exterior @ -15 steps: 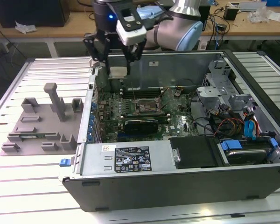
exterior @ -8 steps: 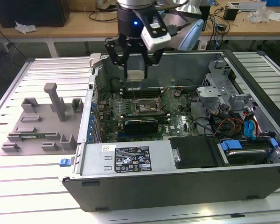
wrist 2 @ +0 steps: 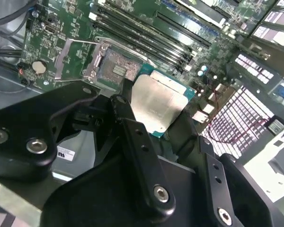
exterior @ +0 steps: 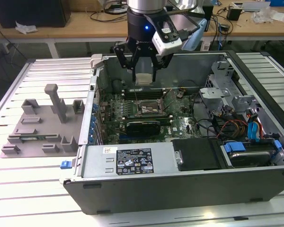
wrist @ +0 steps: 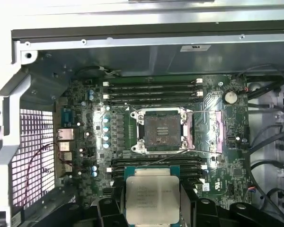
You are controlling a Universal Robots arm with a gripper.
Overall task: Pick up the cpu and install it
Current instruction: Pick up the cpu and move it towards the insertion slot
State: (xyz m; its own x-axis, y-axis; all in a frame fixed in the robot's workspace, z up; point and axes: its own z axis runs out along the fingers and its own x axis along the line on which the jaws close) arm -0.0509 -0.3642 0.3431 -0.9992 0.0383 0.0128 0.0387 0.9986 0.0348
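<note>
Clamping silver-grey square cpu [wrist: 152,198] in black gripper [exterior: 145,75]. Hovering offset from dark metal-framed socket [wrist: 161,128] below; possibly bending pins if tilting.

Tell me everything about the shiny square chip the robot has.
The cpu is a flat square chip with a dull silver metal top and a green rim. Faint print marks its top. The black hand grips it by two opposite edges, in the air above the motherboard, near the open socket but not in it.

Green motherboard [wrist: 232,158]; over it a silver-grey cpu [wrist: 152,201] rimmed teal, in the black gripper [exterior: 145,75]; blue cables [exterior: 253,127] near the motherboard, grey case [exterior: 180,187] around it
</note>
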